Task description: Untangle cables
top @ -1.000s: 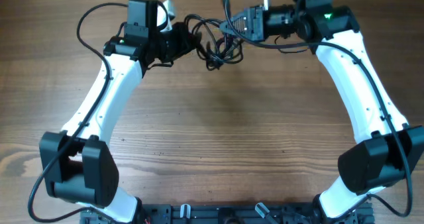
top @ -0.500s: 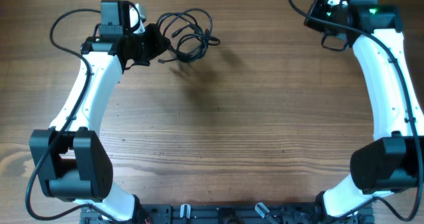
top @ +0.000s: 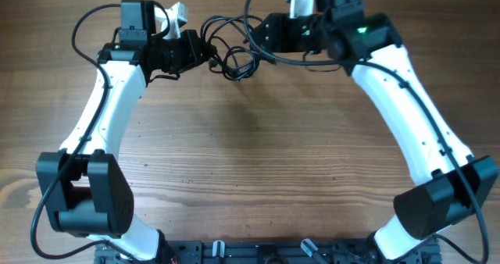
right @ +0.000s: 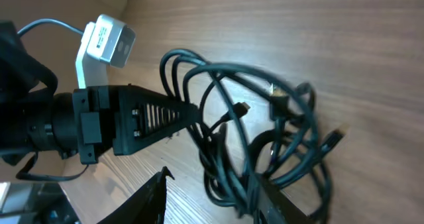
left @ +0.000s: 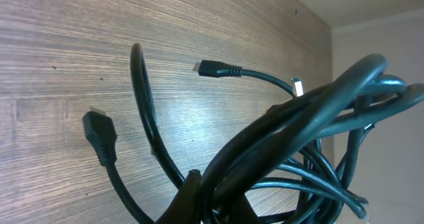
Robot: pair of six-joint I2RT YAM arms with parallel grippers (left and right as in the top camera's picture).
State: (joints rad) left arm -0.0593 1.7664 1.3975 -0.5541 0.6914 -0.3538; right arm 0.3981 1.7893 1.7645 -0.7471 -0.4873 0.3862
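The right tool point(top: 258, 39), far from the left tool point(top: 209, 53) half a second ago, has swung back beside it, part open at the cables point(top: 237, 57) bunched in the left tool's pinch, so pulling strands apart now looks possible.

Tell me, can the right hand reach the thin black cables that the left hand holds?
Probably yes: the open right hand sits at the bundle of thin black cables, nothing between; the left hand grips the other side.
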